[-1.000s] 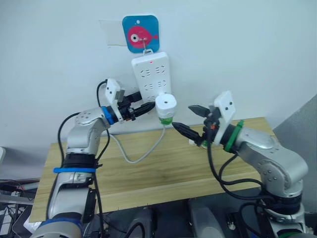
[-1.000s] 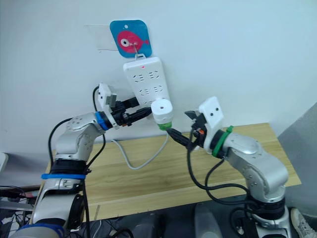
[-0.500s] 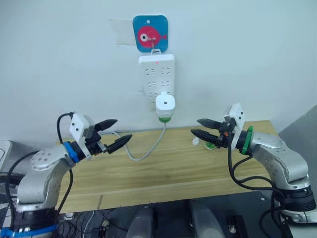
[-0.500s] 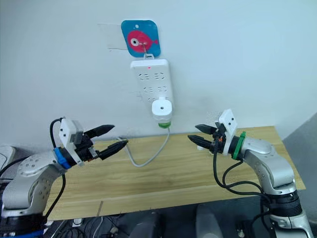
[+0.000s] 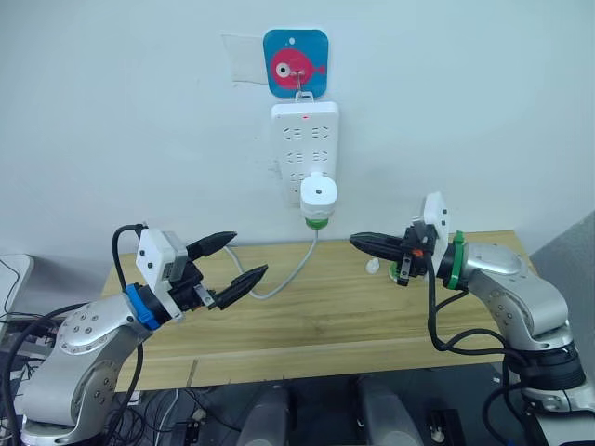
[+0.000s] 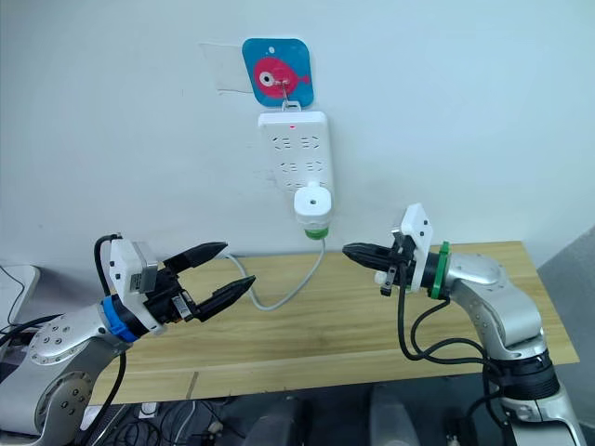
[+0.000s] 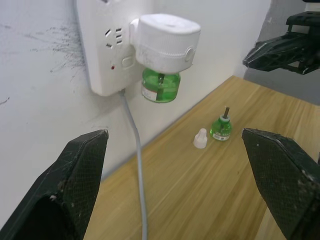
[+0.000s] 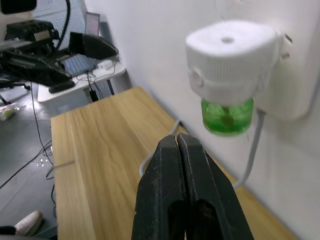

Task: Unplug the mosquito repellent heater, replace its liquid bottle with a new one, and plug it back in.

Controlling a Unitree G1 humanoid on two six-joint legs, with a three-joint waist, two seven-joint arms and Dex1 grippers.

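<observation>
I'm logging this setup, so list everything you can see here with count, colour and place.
Mosquito repellent heater: one, white, green bottle beneath, plugged into the strip's bottom.
Power strip: one, white, hanging on the wall.
Fish hook plate: one, blue with pink fish, above the strip.
Cable: one, grey, from strip down onto the table.
Table: one, light wood, against the wall.
Small bottle: one, green, uncapped, upright on the table.
Cap: one, white, beside that bottle.
Left pincer: black, open, over the table's left.
Right pincer: black, shut, empty, right of the heater.
</observation>
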